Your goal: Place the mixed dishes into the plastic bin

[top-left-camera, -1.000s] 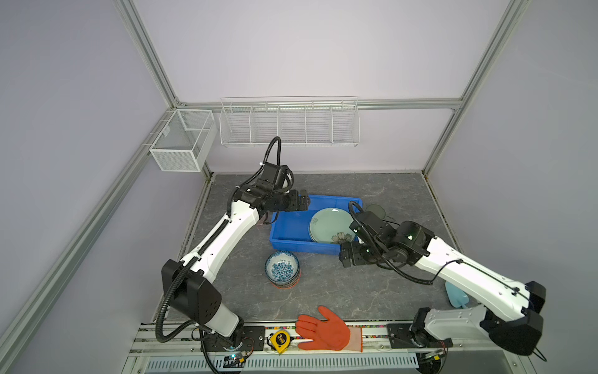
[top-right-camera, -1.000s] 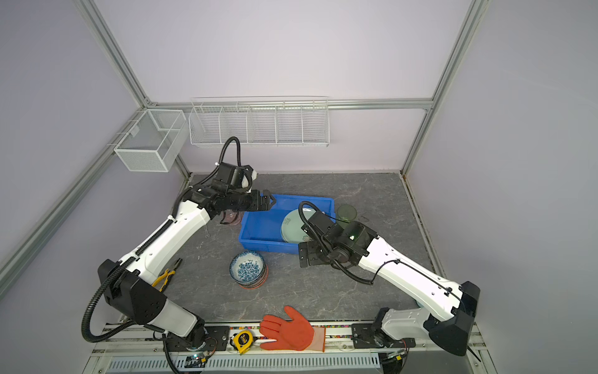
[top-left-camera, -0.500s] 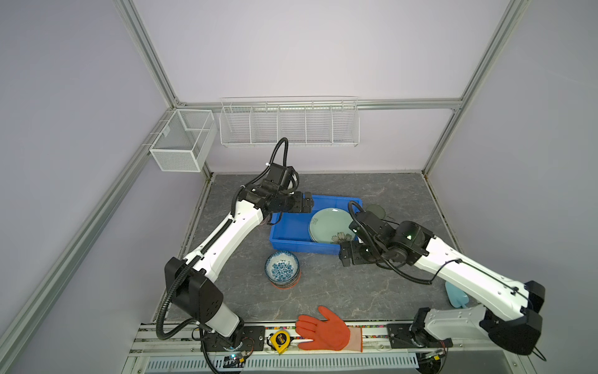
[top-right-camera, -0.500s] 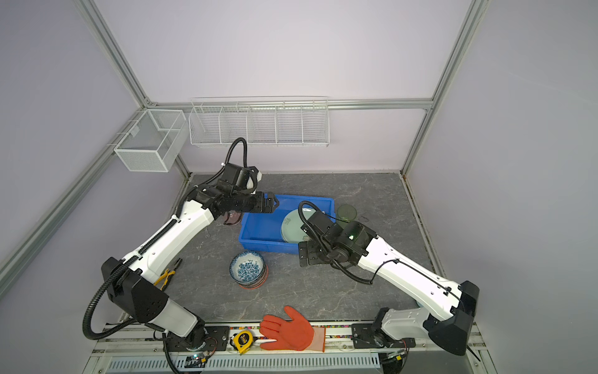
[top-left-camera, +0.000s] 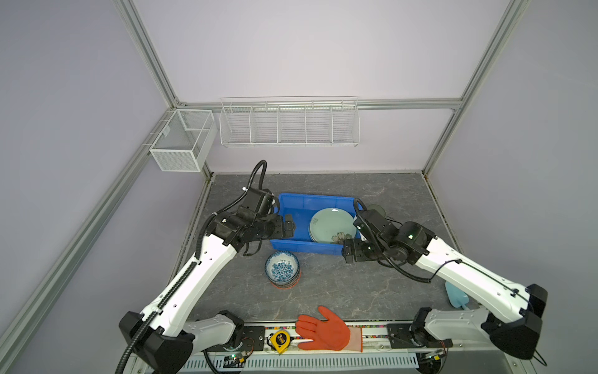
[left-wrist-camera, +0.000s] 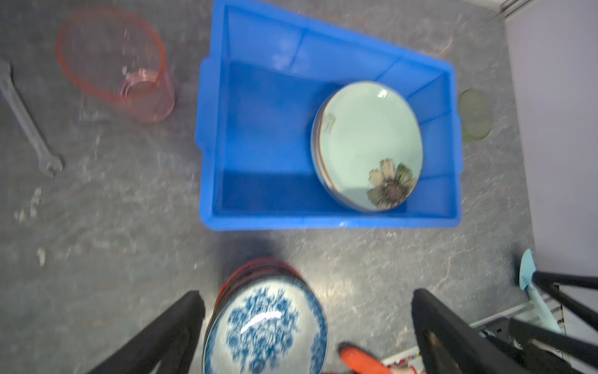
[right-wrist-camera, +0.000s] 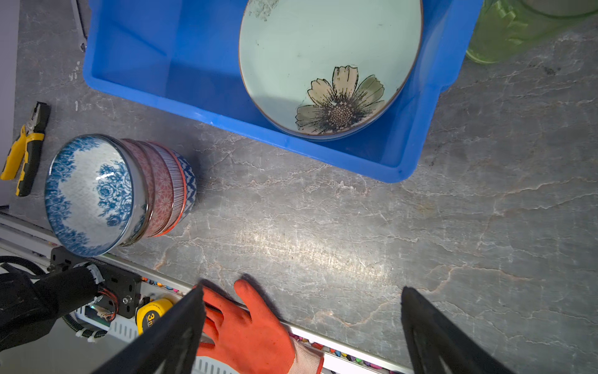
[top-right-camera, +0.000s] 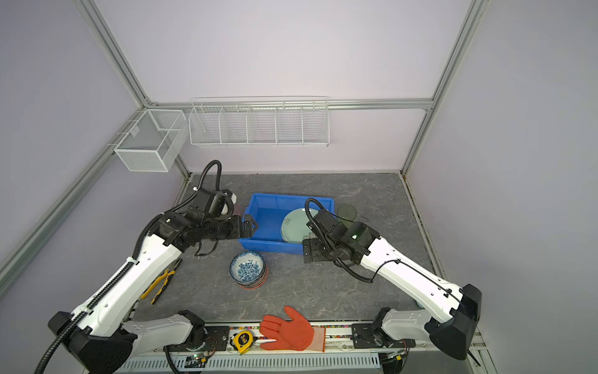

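The blue plastic bin (top-left-camera: 304,202) stands mid-table, with a stack of plates in its right half, a mint green flowered plate (top-left-camera: 331,223) on top. A stack of bowls (top-left-camera: 282,268), blue-patterned one uppermost, sits in front of the bin. A pink cup (left-wrist-camera: 123,68) stands left of the bin and a green cup (top-right-camera: 346,213) right of it. My left gripper (top-left-camera: 288,226) hovers open and empty over the bin's left end. My right gripper (top-left-camera: 348,254) hangs open and empty at the bin's front right corner.
An orange glove (top-left-camera: 326,330) and a yellow tape measure (top-left-camera: 280,338) lie at the front rail. Pliers (top-right-camera: 160,285) lie front left, a wrench (left-wrist-camera: 26,119) beside the pink cup, a light blue scoop (top-left-camera: 454,296) at the right. White wire baskets (top-left-camera: 288,124) hang on the back wall.
My left gripper has swung from the bin's back left corner toward the front along its left end, still open. The right arm has barely moved.
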Tool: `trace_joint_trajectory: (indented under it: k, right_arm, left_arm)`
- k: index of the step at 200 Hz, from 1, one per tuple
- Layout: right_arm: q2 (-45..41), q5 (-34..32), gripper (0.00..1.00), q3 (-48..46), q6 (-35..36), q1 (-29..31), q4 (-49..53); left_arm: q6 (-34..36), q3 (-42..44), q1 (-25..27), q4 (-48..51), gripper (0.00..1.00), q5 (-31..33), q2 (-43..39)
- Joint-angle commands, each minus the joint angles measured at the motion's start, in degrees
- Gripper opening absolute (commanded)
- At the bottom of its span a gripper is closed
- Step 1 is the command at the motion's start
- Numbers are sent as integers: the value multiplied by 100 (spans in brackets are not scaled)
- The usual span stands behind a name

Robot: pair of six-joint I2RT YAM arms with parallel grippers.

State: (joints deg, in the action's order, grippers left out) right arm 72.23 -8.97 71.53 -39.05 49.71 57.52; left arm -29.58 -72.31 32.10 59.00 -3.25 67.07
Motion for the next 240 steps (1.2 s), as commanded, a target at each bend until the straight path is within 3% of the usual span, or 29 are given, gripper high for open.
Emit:
trace_joint_trajectory:
  k: [1,75,173,240]
  right_arm:
    - [59,236,95,-86,306,-126,-223]
    - [188,890,95,-243,792,-568,-721]
    - [312,1216,95,-429,899,-786,-959]
    - [380,1302,95,-442,910,-821,-1005]
  left_arm:
    - [-665,511,-28,714,98,-19,-453]
    - [-1138,1360,-10,1098,82,-220,-731]
    - [-1040,1544,-10,1072,48,-177,-408]
    - [-981,1649,-10,1086,39,-140,-327]
